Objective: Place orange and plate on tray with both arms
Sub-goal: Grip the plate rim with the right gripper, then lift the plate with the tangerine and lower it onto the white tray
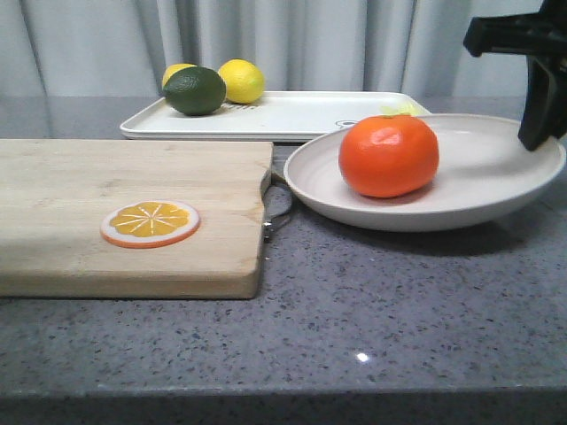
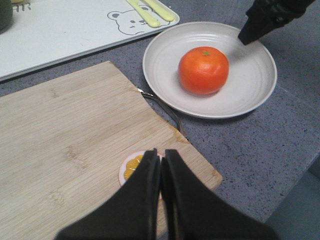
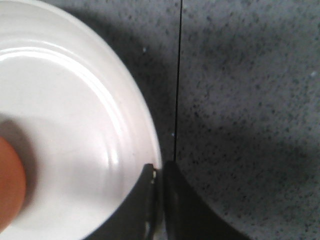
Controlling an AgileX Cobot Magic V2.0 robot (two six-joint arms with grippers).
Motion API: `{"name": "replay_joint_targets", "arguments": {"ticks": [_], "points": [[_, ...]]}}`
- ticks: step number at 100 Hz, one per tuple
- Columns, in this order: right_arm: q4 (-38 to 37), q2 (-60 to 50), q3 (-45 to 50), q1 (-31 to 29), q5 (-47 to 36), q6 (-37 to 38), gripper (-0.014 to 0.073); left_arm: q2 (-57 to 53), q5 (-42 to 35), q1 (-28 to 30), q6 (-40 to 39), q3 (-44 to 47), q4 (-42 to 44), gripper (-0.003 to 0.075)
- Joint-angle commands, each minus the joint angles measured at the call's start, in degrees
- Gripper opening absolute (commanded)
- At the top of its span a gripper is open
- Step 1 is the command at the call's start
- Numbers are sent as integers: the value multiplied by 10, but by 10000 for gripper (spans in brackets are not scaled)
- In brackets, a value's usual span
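Grey speckled desk (image 1: 372, 310) under me. My left claw (image 2: 161, 165) hovers pressed together over the cutting board (image 1: 106, 212), holding nothing; the tray (image 1: 292, 115) lies well beyond it. Just ahead of it, the orange (image 1: 388, 155) sits on the plate (image 1: 496, 190). My right claw (image 3: 159, 172) pinches that plate's rim. Judging the risk: one-sided lifting tilts it, and the orange rolls off.

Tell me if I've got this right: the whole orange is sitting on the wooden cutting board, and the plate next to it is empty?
Not quite. The orange sits in the plate, so the plate is not empty. The cutting board carries only a flat orange slice. The front view shows it, and the left wrist view confirms it.
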Motion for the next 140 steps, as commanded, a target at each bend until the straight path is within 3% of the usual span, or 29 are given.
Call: {"name": "replay_joint_targets", "arguments": {"ticks": [1, 44, 110, 140], "points": [[14, -25, -40, -5, -17, -14, -66, -3, -38, 1, -5, -15, -3, -14], [105, 85, -225, -5, -6, -57, -66, -3, -38, 1, -5, -15, -3, -14], [181, 395, -655, -20, 70, -56, -66, -3, -38, 1, -5, -15, -3, -14], [225, 428, -702, -63, 70, -56, -66, -3, -38, 1, -5, -15, -3, -14]]}}
